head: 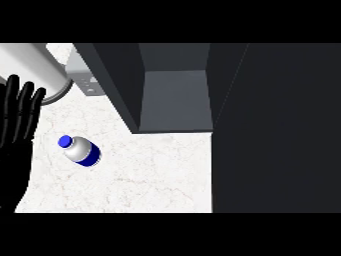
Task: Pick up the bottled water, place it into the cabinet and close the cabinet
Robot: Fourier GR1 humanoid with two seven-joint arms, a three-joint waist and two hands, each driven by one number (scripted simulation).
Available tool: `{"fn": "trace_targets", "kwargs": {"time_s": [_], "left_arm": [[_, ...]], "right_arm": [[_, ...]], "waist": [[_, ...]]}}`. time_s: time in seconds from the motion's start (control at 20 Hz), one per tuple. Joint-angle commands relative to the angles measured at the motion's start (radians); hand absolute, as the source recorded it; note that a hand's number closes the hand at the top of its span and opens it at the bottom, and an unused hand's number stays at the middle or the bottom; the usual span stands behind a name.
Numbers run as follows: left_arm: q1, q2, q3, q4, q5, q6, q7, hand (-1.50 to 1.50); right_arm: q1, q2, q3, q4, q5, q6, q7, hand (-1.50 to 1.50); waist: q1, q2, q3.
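The small clear plastic water bottle with a blue cap and blue label band [79,151] stands on the white marbled tabletop [151,175], in front of and to the left of the open dark grey cabinet [174,95], well apart from its opening. The left robot hand [7,125] shows at the view's left edge, to the left of the bottle and not touching it, fingers straight and spread wide, holding nothing. The right robot hand is not visible.

The step in hand looks to be the pick-up, not yet begun. To do it well, the hand should probably approach the bottle from the side, level with its body below the cap, and curl round the label band, since the bottle is narrow and could tip if nudged at the top. The cabinet's grey floor appears open to receive it.
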Motion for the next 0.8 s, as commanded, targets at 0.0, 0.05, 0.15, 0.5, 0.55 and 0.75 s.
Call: {"fn": "trace_targets", "kwargs": {"time_s": [0.0, 0.05, 0.15, 0.5, 0.55, 0.75], "left_arm": [[0.06, -0.041, -0.047, -0.074, -0.082, 0.054, -0.001, -1.5], [-0.014, 0.001, 0.067, -0.012, -0.043, 0.061, 0.02, -1.5], [-0.02, 0.001, 0.148, 0.065, -0.068, 0.115, -0.016, -1.5], [0.026, -0.092, 0.189, 0.068, 0.027, 0.217, 0.125, -1.5], [0.001, -0.069, 0.211, 0.074, 0.041, 0.202, 0.157, -1.5], [0.088, -0.093, 0.142, -0.017, -0.006, 0.255, 0.187, -1.5]], "right_arm": [[0.083, 0.017, 0.014, -0.028, 0.006, 0.014, -0.07, -1.5], [0.042, -0.002, -0.021, -0.055, -0.016, 0.007, -0.005, -1.5], [0.109, -0.015, -0.048, -0.103, -0.081, 0.038, 0.013, -1.5], [0.298, -0.046, 0.111, -0.245, -0.258, 0.222, 0.095, -1.5], [0.325, -0.014, 0.173, -0.24, -0.195, 0.209, 0.062, -1.5], [0.476, -0.021, 0.198, -0.39, -0.206, 0.226, 0.089, -1.5]], "waist": [[0.015, 0.026, -0.015], [0.012, 0.027, -0.016], [0.003, 0.027, -0.016], [0.003, 0.023, -0.015], [0.007, 0.025, -0.016], [0.009, 0.025, -0.016]]}}
